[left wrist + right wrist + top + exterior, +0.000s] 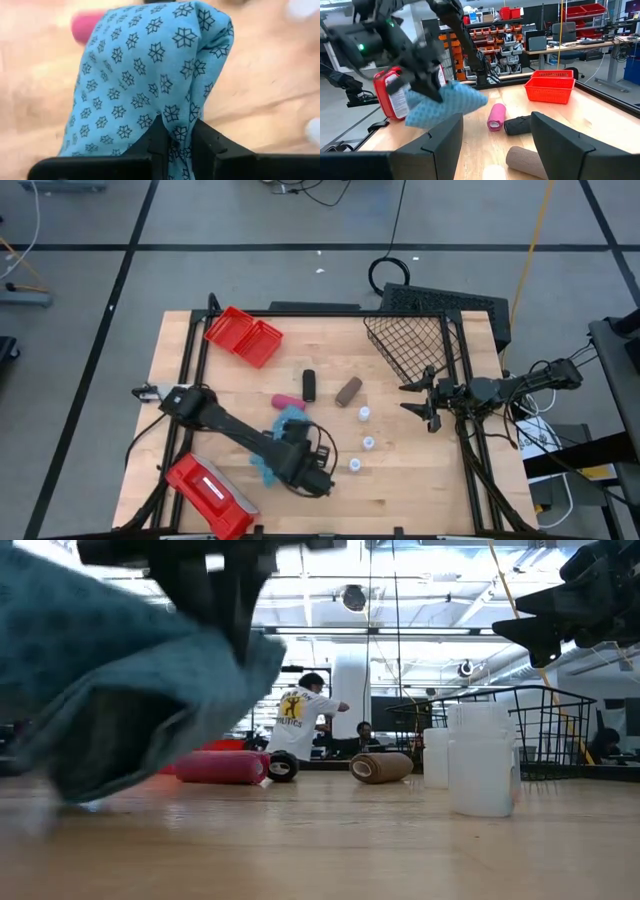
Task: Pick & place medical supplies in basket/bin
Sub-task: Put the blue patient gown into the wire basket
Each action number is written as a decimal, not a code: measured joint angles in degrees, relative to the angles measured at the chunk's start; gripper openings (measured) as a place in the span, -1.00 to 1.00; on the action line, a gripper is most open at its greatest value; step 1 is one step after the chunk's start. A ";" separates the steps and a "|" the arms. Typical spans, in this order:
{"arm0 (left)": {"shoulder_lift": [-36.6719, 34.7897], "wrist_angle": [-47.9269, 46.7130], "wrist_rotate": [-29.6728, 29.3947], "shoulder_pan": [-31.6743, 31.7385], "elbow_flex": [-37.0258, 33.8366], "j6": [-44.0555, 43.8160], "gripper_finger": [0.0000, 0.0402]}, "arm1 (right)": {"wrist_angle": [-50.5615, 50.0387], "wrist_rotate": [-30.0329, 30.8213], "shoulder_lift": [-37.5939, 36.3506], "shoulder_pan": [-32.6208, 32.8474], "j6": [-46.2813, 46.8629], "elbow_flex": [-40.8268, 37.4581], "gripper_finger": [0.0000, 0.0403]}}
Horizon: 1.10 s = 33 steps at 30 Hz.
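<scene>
Left gripper [300, 465] sits near the front-middle of the wooden table [420, 480], fingers [157, 142] clamped on a fold of the blue cloth pad [145, 85]. Cloth has a dark star print and hangs bunched from the grip; in the low view it's lifted off the tabletop.

Right gripper [428, 402] hovers at the table's right edge, just in front of the black wire basket [410, 345], w/ fingers [560, 137] spread apart and nothing between them.

Basket stands at the back right, tilted, its right side at the table's right-hand rail. Red two-compartment bin [243, 335] is at the back left, well apart from the basket.

Mid-table, from left to right: pink roll [285, 402] just beside the cloth, black roll [309, 384] behind it, brown roll [348, 391] to the right. All three lie on their sides.

Three small white bottles [366, 415] stand upright in a loose line to the right of the cloth, between the two grippers; they're apart from each other.

Flat red case w/ white label [208, 492] lies at the front left corner, beside the left arm.

Low view: a person [300, 720] in a white top stands in the room beyond the table.
</scene>
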 joint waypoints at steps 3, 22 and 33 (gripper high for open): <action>-3.03 1.04 -5.83 -1.65 -0.24 0.12 -0.76 | -0.12 0.00 -0.01 0.00 0.00 -0.02 0.11; -14.74 8.61 -39.56 -11.94 0.07 37.96 -0.76 | -0.02 0.00 0.01 0.00 0.01 0.00 0.11; -13.44 55.30 -14.55 -6.18 -1.03 81.32 -0.76 | 0.00 0.00 0.01 0.02 0.01 0.01 0.11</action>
